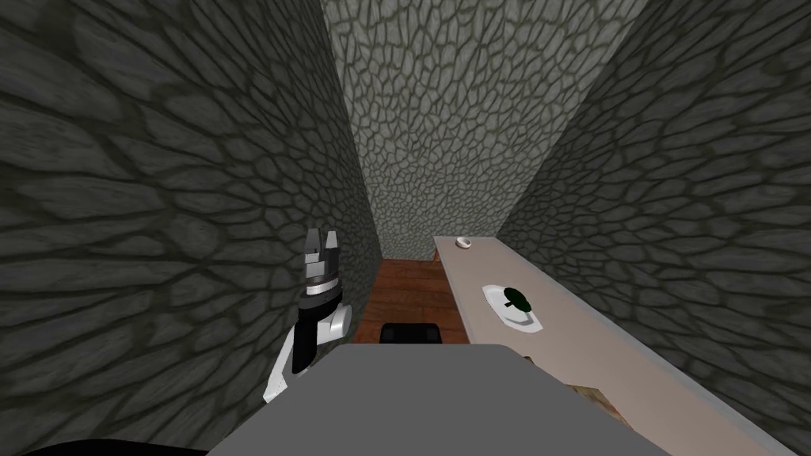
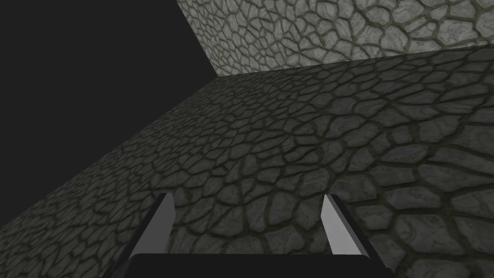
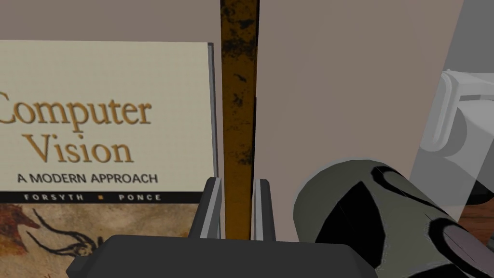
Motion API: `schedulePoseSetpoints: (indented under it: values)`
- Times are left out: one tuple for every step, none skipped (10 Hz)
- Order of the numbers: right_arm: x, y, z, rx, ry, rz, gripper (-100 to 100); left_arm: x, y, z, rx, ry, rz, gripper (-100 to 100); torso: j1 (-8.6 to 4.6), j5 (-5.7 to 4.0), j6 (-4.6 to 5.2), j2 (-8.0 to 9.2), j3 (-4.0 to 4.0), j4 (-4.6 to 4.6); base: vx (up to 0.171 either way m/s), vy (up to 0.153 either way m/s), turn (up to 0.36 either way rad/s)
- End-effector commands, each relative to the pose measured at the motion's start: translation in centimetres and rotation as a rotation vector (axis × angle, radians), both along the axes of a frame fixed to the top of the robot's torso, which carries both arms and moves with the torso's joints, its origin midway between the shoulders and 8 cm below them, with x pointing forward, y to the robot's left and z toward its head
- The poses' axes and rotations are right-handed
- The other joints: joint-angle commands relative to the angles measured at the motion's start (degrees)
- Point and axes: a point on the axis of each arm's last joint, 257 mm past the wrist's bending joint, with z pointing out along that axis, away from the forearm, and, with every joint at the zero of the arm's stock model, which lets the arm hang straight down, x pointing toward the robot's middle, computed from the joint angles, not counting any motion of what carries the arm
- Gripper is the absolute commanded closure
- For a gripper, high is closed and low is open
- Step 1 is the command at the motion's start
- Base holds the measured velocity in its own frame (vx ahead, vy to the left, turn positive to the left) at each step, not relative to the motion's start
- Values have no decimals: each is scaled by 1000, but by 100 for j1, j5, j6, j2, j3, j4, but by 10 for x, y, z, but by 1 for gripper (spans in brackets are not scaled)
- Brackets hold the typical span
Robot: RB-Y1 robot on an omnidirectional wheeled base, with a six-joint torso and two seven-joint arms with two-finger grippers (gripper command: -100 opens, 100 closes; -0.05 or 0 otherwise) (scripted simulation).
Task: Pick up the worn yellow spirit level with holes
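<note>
The right gripper [image 3: 237,181] pinches the worn yellow level [image 3: 237,96] beside a book [image 3: 106,120] reading "Computer Vision, A Modern Approach"; the left gripper [image 2: 246,198] gapes wide.

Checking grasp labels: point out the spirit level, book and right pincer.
spirit level [image 3: 237,96], right wrist view, worn yellow face.
book [image 3: 106,120], right wrist view, cream cover.
right pincer [image 3: 237,181], right wrist view, between its fingertips.

The spirit level [image 3: 237,96] runs out of view at one end, its near end hidden behind our right gripper [image 3: 239,182]. The book [image 3: 103,120] is cropped; we cannot identify the small white item [image 1: 465,243].
</note>
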Motion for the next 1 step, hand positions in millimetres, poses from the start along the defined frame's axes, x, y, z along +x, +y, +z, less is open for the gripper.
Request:
schedulePoseSetpoints:
  values:
    - [0, 0, 0, 0, 0, 0, 0, 0, 0, 0, 0, 0, 0, 0, 0, 0, 0, 0, 0, 0, -5, 4, -3]
